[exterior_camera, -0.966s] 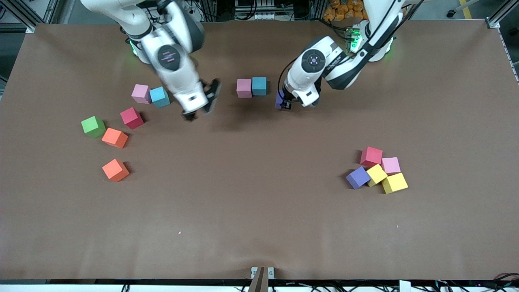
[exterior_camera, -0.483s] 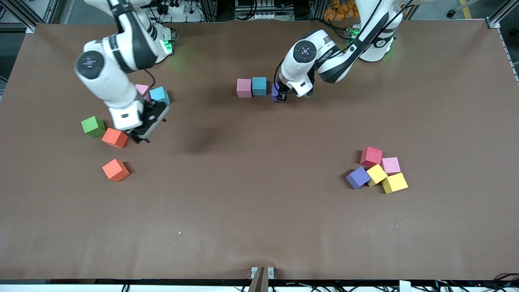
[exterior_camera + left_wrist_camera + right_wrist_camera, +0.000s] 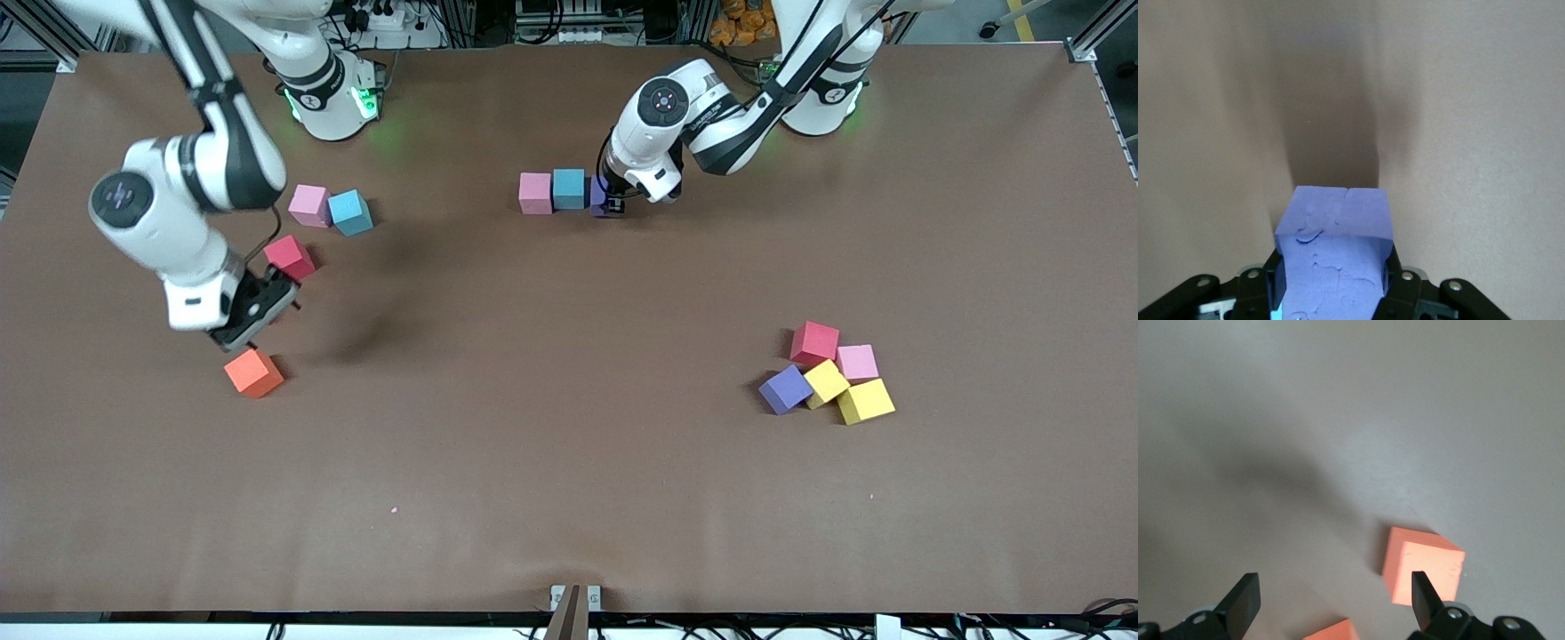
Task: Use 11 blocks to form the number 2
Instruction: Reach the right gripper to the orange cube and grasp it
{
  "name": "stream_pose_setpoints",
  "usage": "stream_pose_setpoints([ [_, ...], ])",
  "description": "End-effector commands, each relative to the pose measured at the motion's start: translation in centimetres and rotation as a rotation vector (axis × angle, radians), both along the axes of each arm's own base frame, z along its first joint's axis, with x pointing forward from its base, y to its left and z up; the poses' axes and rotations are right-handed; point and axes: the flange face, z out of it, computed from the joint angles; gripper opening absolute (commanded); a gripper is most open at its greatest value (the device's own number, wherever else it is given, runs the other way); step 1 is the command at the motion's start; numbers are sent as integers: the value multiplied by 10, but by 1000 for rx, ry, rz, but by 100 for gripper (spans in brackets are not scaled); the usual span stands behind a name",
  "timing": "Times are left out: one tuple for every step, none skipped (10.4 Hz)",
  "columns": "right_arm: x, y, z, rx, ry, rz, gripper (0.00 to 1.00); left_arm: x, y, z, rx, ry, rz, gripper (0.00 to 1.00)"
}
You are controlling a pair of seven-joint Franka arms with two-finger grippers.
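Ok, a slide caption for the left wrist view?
Left gripper shut on a purple block, low over the bare brown table.

- Brown table (image 3: 569,498), matte, fills nearly the whole frame.
- Upper middle of the frame: pink block (image 3: 534,193) and blue block (image 3: 569,188) touching in a row. A purple block (image 3: 599,196) is held in the left gripper just beside the blue one; whether it rests on the table cannot be told.
- Upper part, toward the right arm's end: a second pink block (image 3: 309,204) touching a light blue block (image 3: 350,212). A red block (image 3: 289,258) lies just below them.
- Lower still at that end: an orange block (image 3: 253,372), alone.
- Mid-height, toward the left arm's end, a tight cluster: second red block (image 3: 814,344), third pink block (image 3: 857,362), two yellow blocks (image 3: 827,383) (image 3: 865,401) and a second purple block (image 3: 785,389).
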Motion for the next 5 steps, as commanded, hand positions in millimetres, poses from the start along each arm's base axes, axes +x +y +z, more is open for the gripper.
stream_pose_setpoints([
  [49, -33, -44, 10, 32, -37, 100, -9, -1, -2, 6, 8, 49, 57],
  [61, -37, -57, 15, 38, -28, 100, -11, -1, -2, 9, 10, 58, 57],
  [72, -42, -62, 16, 30, -27, 100, -16, -5, -2, 9, 11, 48, 57],
  [79, -49, -66, 14, 28, 17, 100, -20, -6, -3, 11, 13, 41, 57],
  [79, -49, -74, 18, 39, 27, 100, -23, -7, -6, 12, 18, 38, 57],
])
